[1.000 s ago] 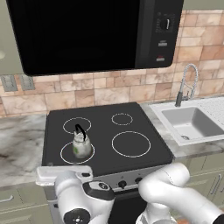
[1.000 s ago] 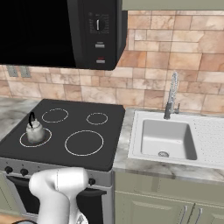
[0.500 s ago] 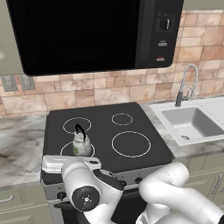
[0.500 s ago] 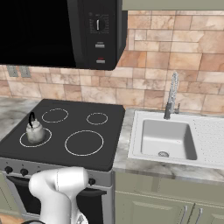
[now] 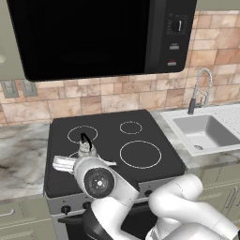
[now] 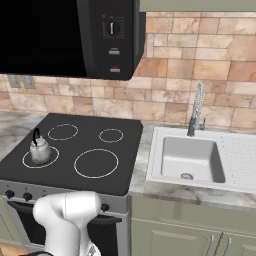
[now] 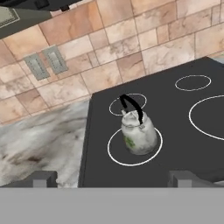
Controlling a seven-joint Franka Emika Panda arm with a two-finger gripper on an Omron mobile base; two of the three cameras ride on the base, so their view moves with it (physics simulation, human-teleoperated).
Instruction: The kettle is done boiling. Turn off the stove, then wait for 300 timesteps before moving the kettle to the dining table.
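The kettle point(image 7: 139, 134), squat and pale grey-green with a black arched handle, stands upright on the front left burner of the stove point(image 7: 175, 131). My gripper point(image 7: 116, 179) is open, its two dark tips wide apart, and it hangs above the stove's front edge, short of the kettle and not touching it. Seen from the left base, the kettle point(image 5: 86, 147) sits just beyond my wrist point(image 5: 98, 180) on the black cooktop point(image 5: 140, 131). The right base view has the kettle point(image 6: 40, 150) at the stove's point(image 6: 100, 145) left. Black knobs point(image 6: 103, 207) line the front panel. The dining table is out of view.
A black microwave point(image 5: 93, 37) hangs over the stove. A sink point(image 6: 192, 157) with a tall faucet point(image 6: 196, 107) lies to the right. A marble counter point(image 7: 39, 140) runs left of the stove. The brick wall has outlets point(image 7: 46, 63).
My arm has risen in front of the stove, bringing the wrist and hand up toward the kettle. The kettle has stayed on its burner and the gripper has stayed open.
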